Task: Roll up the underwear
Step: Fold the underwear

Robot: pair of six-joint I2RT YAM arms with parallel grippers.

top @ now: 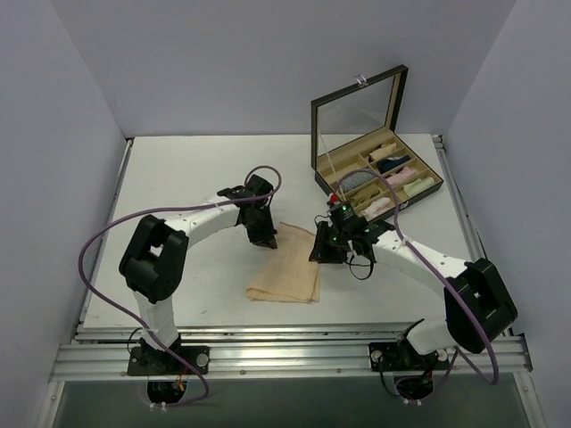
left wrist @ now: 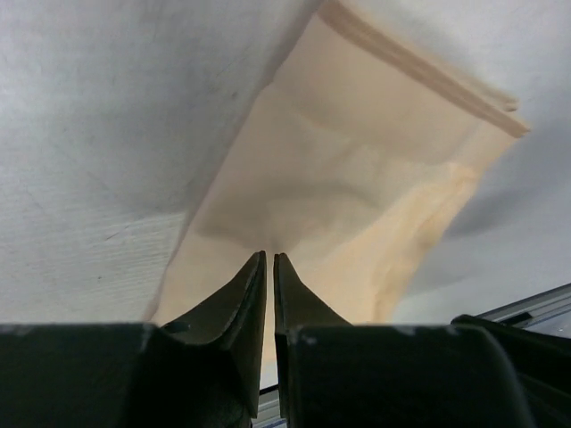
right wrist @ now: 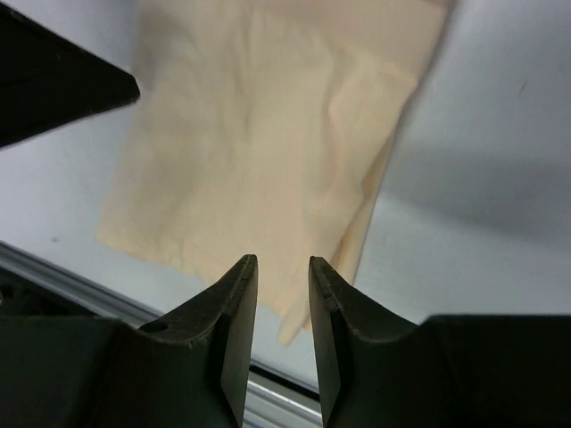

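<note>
Left gripper: jaws almost together, only thin slit. Tips down at underwear; cloth lies smooth there, and I cannot tell if it's pinched or let go.
Right gripper: jaws parted, nothing between, released, over cloth's right edge.
Underwear flat, one layer folded over, mid-table, somewhat toward near edge. Left gripper at its far-left corner, right gripper at its far-right side.
Open box, lid up, at table's far right corner; cloth rolls in compartments.

Underwear on table, box behind right, rolls seemingly inside.
</note>
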